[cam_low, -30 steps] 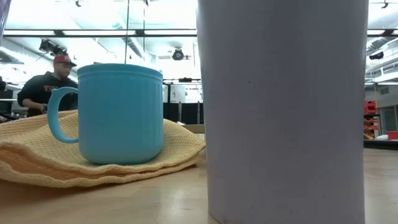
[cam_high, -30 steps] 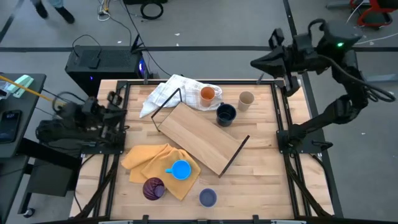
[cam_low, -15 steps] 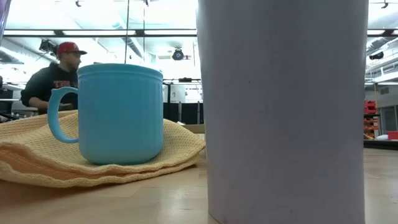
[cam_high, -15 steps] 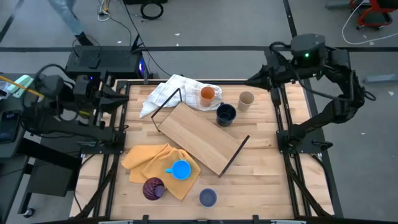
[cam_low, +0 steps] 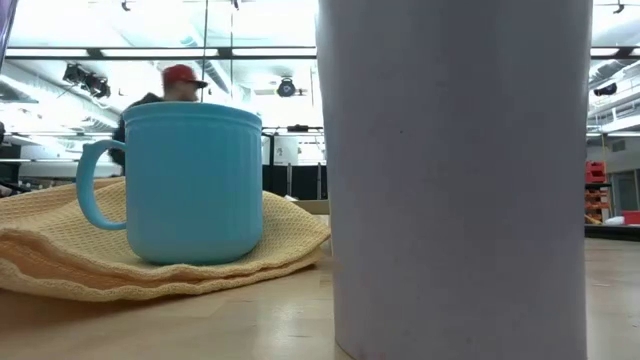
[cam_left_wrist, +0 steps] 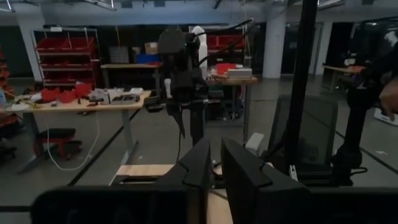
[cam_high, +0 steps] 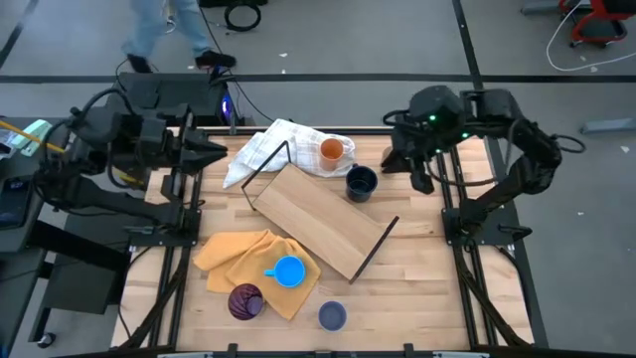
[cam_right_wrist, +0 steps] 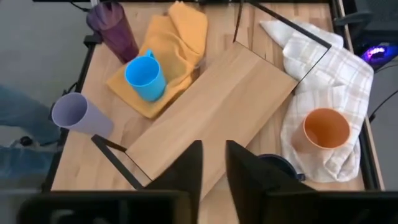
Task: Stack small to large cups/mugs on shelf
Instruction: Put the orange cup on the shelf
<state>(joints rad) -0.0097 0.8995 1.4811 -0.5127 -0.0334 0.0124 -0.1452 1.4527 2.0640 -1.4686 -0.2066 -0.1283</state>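
Observation:
The shelf (cam_high: 318, 219), a light-wood board on black wire, lies diagonally mid-table. An orange cup (cam_high: 331, 151) stands on the white checked cloth (cam_high: 273, 149), with the navy mug (cam_high: 361, 183) beside it. The bright blue mug (cam_high: 288, 270) sits on the yellow cloth (cam_high: 248, 261). The purple cup (cam_high: 245, 300) and lavender cup (cam_high: 332, 315) are near the front edge. My right gripper (cam_high: 393, 164) hangs above the far right of the table, tipped down, its fingers slightly apart (cam_right_wrist: 214, 165), and hides the tan cup. My left gripper (cam_high: 221, 151) is raised at the far left, level, shut (cam_left_wrist: 214, 165).
In the low view the lavender cup (cam_low: 455, 180) fills the right half, and the blue mug (cam_low: 190, 180) stands on the yellow cloth (cam_low: 150, 260). A person (cam_high: 169, 30) walks past the far edge. Bare wood (cam_high: 417, 288) lies at the table's near right.
My left gripper has risen from beside the table's left edge and swung out level toward the table. My right gripper has come down and toward the table's left, tipping from level to slanting down, and now covers the tan cup. No cup has moved.

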